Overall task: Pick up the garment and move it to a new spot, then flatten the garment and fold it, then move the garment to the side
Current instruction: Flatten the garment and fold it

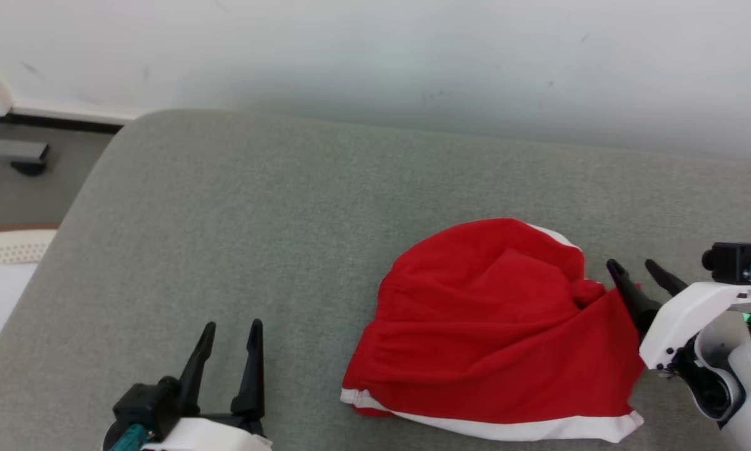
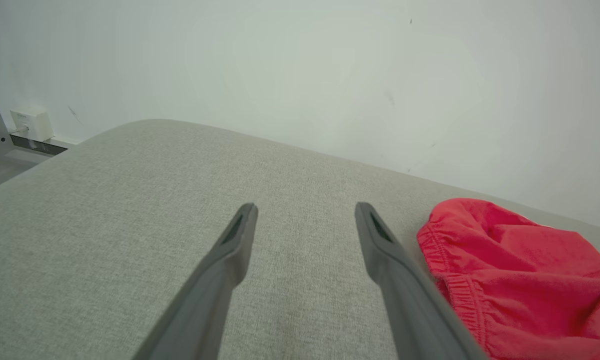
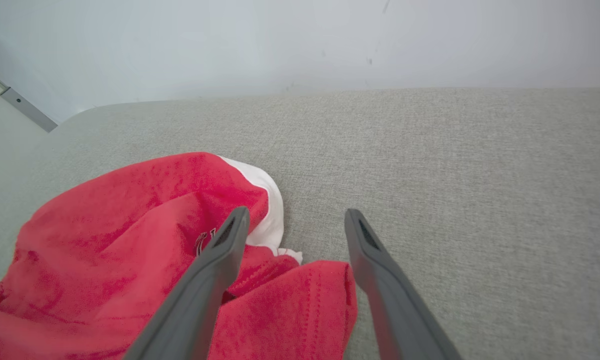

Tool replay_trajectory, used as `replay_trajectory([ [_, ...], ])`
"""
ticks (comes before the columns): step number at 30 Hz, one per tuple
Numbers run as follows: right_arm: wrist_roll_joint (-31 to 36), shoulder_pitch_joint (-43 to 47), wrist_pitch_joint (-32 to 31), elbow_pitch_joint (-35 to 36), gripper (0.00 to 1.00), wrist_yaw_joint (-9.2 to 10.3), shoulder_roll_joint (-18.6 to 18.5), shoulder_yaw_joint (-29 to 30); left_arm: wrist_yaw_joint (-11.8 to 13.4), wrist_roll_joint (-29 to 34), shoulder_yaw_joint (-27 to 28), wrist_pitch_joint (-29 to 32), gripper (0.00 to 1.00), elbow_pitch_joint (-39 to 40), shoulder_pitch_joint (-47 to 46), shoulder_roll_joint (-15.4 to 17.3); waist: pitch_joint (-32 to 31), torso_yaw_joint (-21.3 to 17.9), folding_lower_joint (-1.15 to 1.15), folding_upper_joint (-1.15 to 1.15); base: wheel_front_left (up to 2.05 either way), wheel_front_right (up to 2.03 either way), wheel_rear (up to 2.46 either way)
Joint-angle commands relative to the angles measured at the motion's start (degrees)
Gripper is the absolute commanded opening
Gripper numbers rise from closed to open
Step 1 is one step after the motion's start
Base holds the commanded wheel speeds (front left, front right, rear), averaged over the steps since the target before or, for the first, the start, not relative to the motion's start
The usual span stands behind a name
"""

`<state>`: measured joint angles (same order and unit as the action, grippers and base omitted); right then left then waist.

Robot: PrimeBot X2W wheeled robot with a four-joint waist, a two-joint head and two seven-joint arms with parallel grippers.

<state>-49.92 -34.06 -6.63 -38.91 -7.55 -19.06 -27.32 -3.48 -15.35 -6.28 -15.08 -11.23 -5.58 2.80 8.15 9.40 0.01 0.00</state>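
Dark-fingered right tool (image 3: 295,214) stands open, gripping nothing, at the right edge of the crumpled red cloth garment with white trim (image 1: 488,326) heaped on the grey fabric surface (image 1: 225,219). The left tool (image 1: 232,326), also open, hovers apart. Flattening, folding and setting aside apparently remain.

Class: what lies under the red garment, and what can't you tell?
The red garment lies crumpled on the grey cushion, which shows all round it. Its own folds overlap, with white trim at the near hem. Anything else beneath the folds is covered.
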Motion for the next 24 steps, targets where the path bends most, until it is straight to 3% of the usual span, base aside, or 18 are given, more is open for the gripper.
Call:
replay_trajectory([
  [1, 0.0, 0.9, 1.1, 0.2, 1.0, 0.15, -1.3, -0.2, 0.2, 0.4, 0.5, -0.1, 1.0, -0.1, 0.8, 0.2, -1.9, -1.6, -0.01, 0.0, 0.0, 0.0, 0.0],
  [7, 0.6, 3.5, 4.7, 3.2, 1.0, 0.15, -5.4, -0.7, -0.2, 1.4, 1.6, -0.1, 1.0, 0.2, 2.6, 0.2, -5.7, -6.0, -0.01, 0.0, 0.0, 0.0, 0.0],
  [13, 4.0, 8.5, 14.4, 8.7, 1.0, 0.15, -6.3, 1.9, 0.0, 1.3, 2.8, -0.1, 1.0, 1.8, 3.9, 0.2, -8.1, -9.6, -0.01, 0.0, 0.0, 0.0, 0.0],
  [18, 9.2, 15.1, 20.5, 12.9, 1.0, 0.15, -3.7, 6.6, 0.4, 1.1, 3.8, 0.0, 1.0, 2.9, 4.3, 0.2, -8.7, -11.1, -0.01, 0.0, 0.0, 0.0, 0.0],
  [24, 16.5, 24.1, 21.8, 19.3, 1.0, 0.15, 2.1, 13.9, 0.3, 1.1, 5.2, 0.0, 1.0, 3.0, 5.2, 0.2, -9.9, -12.0, -0.01, 0.0, 0.0, 0.0, 0.0],
])
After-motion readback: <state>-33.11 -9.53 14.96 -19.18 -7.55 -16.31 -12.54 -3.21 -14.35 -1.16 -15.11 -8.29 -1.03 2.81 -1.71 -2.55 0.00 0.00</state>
